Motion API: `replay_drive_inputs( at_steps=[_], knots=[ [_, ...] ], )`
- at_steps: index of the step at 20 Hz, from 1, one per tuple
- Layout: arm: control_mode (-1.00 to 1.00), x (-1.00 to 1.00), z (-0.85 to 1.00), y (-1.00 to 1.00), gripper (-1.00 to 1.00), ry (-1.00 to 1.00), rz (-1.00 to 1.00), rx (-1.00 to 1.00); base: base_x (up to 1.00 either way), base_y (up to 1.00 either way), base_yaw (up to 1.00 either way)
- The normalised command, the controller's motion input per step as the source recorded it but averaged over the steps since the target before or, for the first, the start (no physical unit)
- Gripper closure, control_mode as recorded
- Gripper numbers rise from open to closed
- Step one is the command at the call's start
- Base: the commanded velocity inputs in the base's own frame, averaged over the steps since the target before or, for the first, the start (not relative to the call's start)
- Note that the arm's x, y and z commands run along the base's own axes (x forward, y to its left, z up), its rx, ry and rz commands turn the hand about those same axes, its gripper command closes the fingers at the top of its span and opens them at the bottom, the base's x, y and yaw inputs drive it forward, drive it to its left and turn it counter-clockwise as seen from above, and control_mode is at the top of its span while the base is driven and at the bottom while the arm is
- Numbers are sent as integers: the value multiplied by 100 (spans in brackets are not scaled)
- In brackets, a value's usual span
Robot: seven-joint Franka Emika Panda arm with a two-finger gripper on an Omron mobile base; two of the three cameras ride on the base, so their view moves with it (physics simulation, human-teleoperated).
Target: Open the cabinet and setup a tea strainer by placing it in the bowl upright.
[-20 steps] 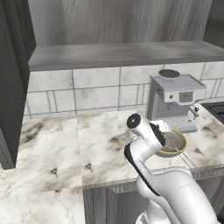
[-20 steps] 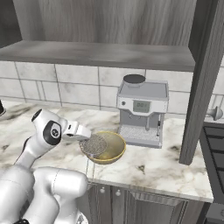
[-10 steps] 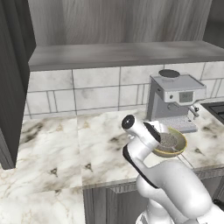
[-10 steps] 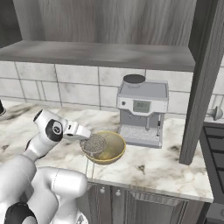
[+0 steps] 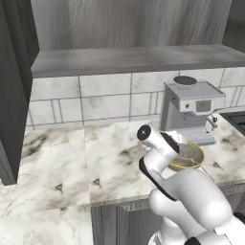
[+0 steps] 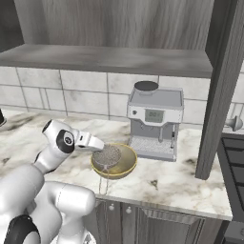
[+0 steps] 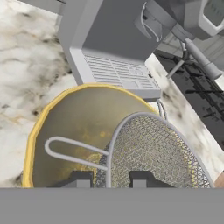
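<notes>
The golden-olive bowl sits on the marble counter in front of the coffee machine. My gripper is shut on the tea strainer, a round silver mesh held just over the bowl's left half. In the hand view the mesh tilts across the bowl, its rim running between my fingertips, with a thin wire loop beside it. From the left the strainer shows above the bowl rim, partly behind my hand. The dark cabinet stands open, one door at the left and one at the right.
A grey coffee machine stands right behind the bowl, its drip tray close to the rim. A stove lies to the right. The cabinet's open bottom shelf hangs over the counter, and the right door reaches down near the counter edge.
The arm has shifted only slightly. The strainer stays gripped over the bowl, a touch further in.
</notes>
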Motion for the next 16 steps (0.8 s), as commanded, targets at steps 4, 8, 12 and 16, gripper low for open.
replay_drive_inputs(
  at_steps=[4,8,12,16],
  knots=[
    [-100,3,0,-11,100,0,0,0,0,0,0],
    [-100,1,-4,0,100,0,0,0,0,0,0],
    [-100,0,-19,0,100,0,0,0,0,0,0],
    [-100,0,0,0,100,0,0,0,0,0,0]
  ],
)
